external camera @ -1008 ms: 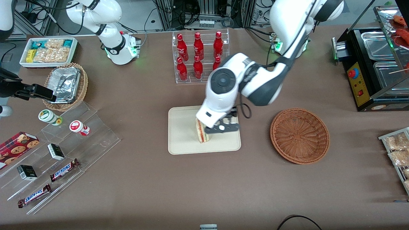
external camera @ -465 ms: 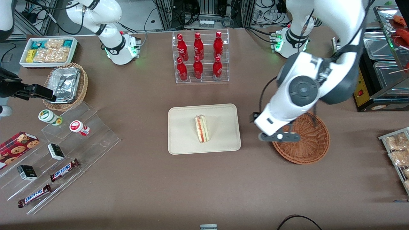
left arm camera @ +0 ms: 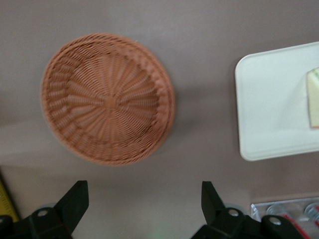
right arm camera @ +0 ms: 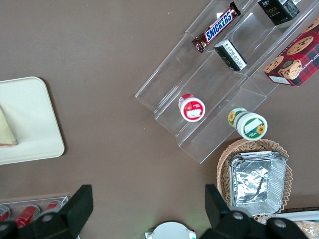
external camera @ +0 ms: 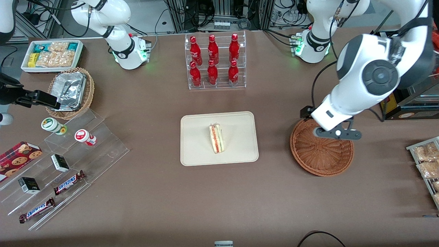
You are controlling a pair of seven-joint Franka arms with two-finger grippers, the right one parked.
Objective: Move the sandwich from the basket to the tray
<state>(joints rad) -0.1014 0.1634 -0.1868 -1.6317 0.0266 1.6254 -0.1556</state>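
The sandwich (external camera: 216, 138) lies on the tray (external camera: 193, 154), well apart from the pincer (external camera: 337, 133) toward the parked arm's end of the worktop (external camera: 219, 199). It rests on its side near the tray's middle, filling edge up, with bare tray all round it. Judging by that, the placing is done and the step in hand is the withdrawal.

The pincer hangs above the basket (external camera: 322, 161), over the part of its rim farther from the front camera. Its fingers (left arm camera: 75, 201) stand wide apart with nothing between them, as the wrist view shows. The basket below it holds nothing.

The next move, as I judge it, asks little: lift clear and carry the arm to a rest pose. No grasp remains to be made.

Room is good. Between the pincer and the tray lies a bare strip of worktop, and nearer the front camera than the basket the worktop is open too. The tight spots lie elsewhere: a black appliance (external camera: 394, 103) stands close by the arm toward the working arm's end, and a rack of snack bags (external camera: 425, 161) sits near the basket on that same side. The bottle rack (external camera: 216, 61) is well apart, farther from the front camera than the tray. A straight rise keeps clear of the basket's rim.
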